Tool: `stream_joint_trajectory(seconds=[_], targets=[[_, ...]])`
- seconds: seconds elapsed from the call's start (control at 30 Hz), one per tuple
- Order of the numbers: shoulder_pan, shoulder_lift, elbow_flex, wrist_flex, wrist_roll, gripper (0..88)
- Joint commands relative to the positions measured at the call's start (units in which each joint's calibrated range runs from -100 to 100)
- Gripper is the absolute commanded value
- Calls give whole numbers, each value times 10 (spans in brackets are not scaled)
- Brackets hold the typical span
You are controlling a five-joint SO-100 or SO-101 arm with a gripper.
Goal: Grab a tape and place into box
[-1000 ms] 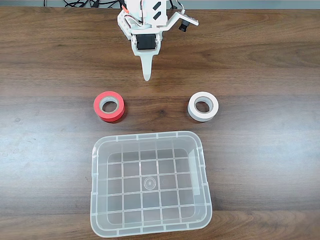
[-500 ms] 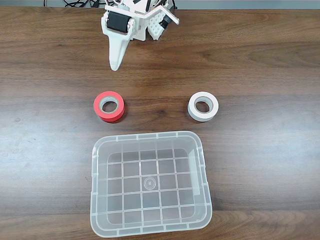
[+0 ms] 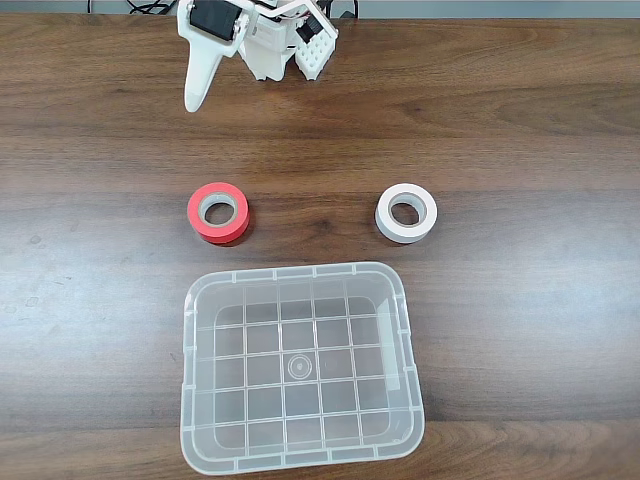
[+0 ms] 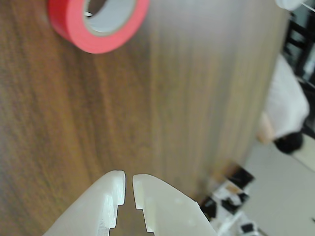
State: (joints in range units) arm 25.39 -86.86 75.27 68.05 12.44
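Red tape (image 3: 218, 213) flat on table, above box (image 3: 300, 455) | claw (image 4: 127, 178) nearly closed, empty, far edge

Likely an office or lab room: a long wood-grain table (image 3: 520, 120), black cables (image 3: 150, 6) at the fixed view's top edge, blurred clutter (image 4: 231, 196) lower right in the wrist view.
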Motion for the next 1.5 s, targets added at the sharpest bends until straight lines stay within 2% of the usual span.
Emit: stream_joint_trajectory(seconds=[0.0, 0.23, 0.43, 0.67, 1.03, 1.27, 1.47], targets=[[1, 212, -160, 10, 1, 13], [1, 477, -344, 51, 1, 13], [-2, 619, -440, 66, -1, 13], [-51, 710, -460, 36, -8, 13], [-82, 769, -458, -11, -11, 17], [-76, 770, -454, -11, -7, 195], [-66, 770, -438, -11, -8, 210]])
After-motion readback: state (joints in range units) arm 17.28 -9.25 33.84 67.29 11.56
